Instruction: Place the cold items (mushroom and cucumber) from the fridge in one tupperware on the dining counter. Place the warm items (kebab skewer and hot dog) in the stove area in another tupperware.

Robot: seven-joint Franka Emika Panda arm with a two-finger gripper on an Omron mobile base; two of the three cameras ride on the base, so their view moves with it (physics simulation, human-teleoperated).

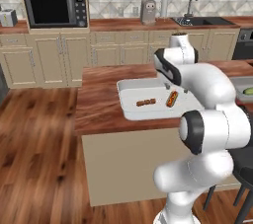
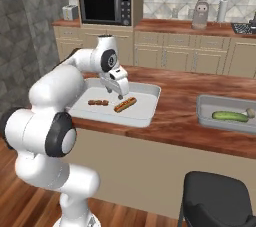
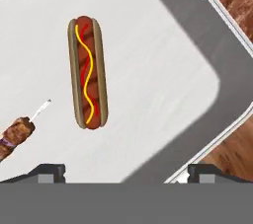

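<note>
With the hot dog (image 3: 88, 71) lying free just below the empty, spread gripper (image 3: 126, 171), lift straight up clear of the tupperware (image 3: 207, 50).

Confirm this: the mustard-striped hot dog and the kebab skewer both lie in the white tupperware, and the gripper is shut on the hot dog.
Wrong on the gripper: the hand view shows its fingers spread wide with the mustard-striped hot dog lying free between nothing. The hot dog and the brown kebab skewer do both lie in the white tupperware.
</note>
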